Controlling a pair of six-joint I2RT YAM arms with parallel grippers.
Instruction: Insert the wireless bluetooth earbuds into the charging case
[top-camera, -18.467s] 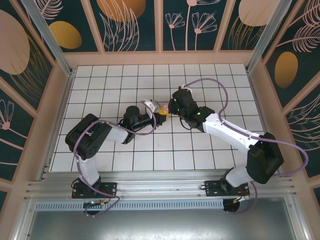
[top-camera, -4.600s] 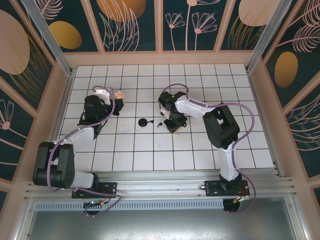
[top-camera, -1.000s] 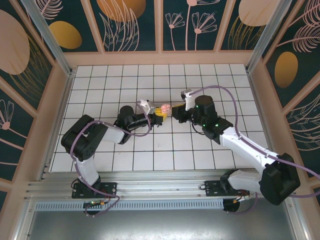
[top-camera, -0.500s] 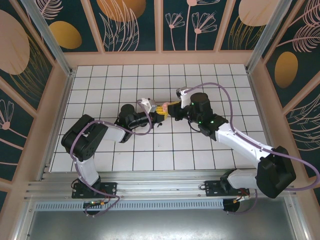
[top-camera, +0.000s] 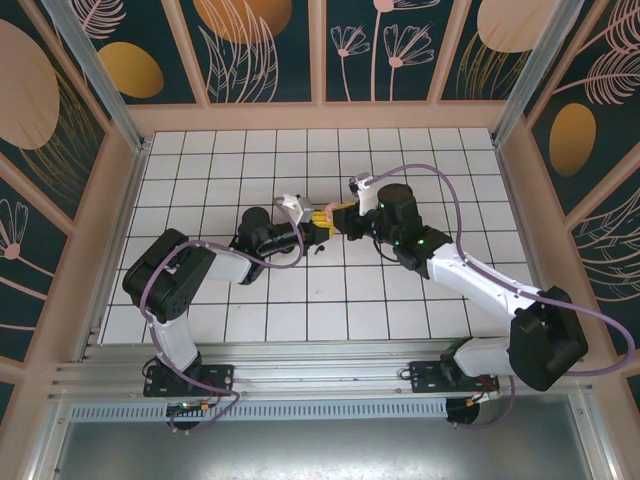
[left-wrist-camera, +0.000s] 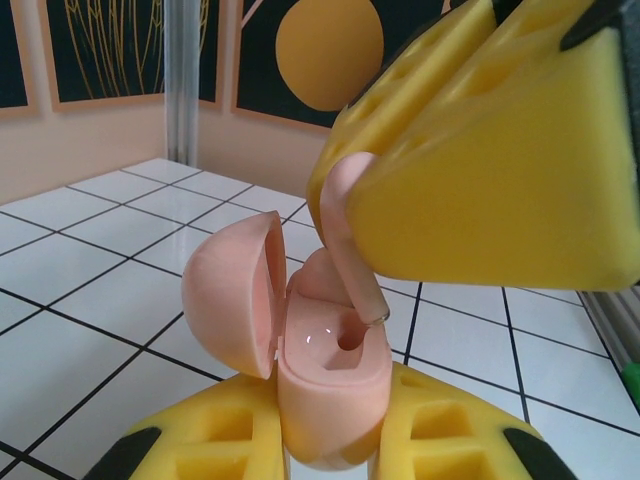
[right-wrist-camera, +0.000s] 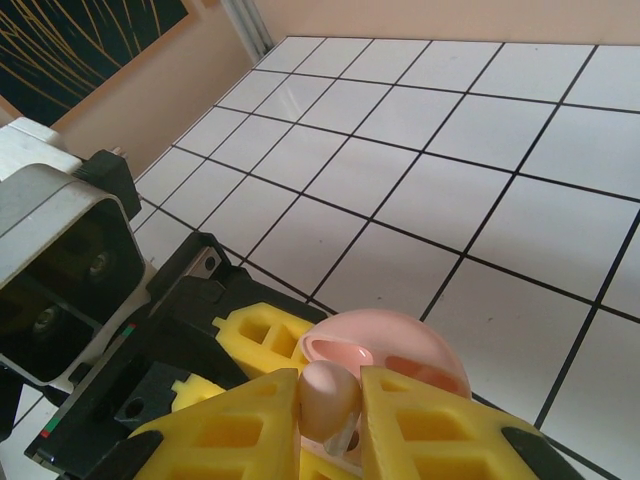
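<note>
Apart a second ago, our right gripper (right-wrist-camera: 330, 430) now dips its pinched pink plastic earbud (left-wrist-camera: 345, 235) into the open pink clamshell charging case (left-wrist-camera: 330, 375) that our left gripper (left-wrist-camera: 325, 455) clasps, so seating begins.

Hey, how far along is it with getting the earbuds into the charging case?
Done: the charging case sits lid-open in the shut left gripper. In hand: the right gripper holds an earbud, its stem tip at the near socket, not seated. Left: push it home; the pink lump behind may be the other earbud, unclear.

Head of the earbud (left-wrist-camera: 354, 272) is buried in the right claw (left-wrist-camera: 338, 195), itself cut off at two o'clock; base of the charging case (left-wrist-camera: 330, 385) hides inside the left claw (left-wrist-camera: 330, 445).
</note>
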